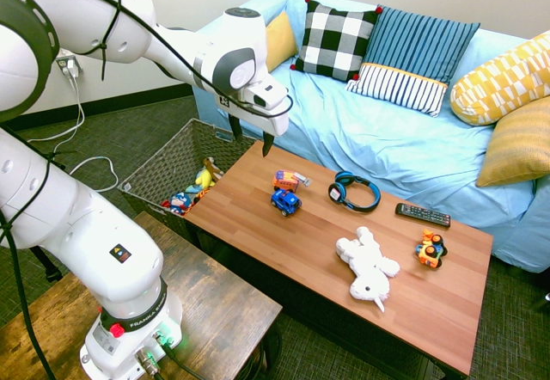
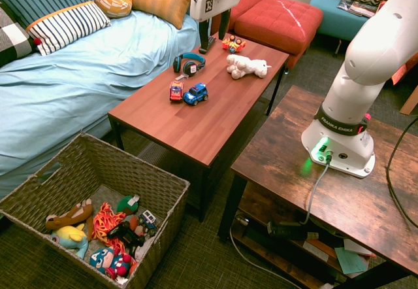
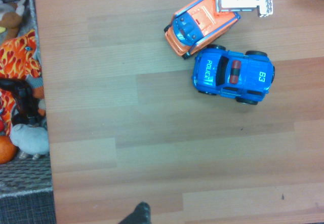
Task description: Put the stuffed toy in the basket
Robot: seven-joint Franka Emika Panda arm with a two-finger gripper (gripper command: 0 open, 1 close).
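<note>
White toy [image 1: 369, 266] lies untouched on table [image 1: 258, 217]; gripper [image 1: 251, 137] hangs empty, jaws apart, near basket [image 1: 168, 167]. Approach step: next, reach across, descend, grasp.

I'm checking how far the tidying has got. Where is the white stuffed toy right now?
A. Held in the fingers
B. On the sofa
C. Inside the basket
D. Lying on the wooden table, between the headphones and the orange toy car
D: the stuffed toy lies flat on the table, near the headphones and the orange toy car, while the open gripper hangs empty near the table's basket end.
</note>
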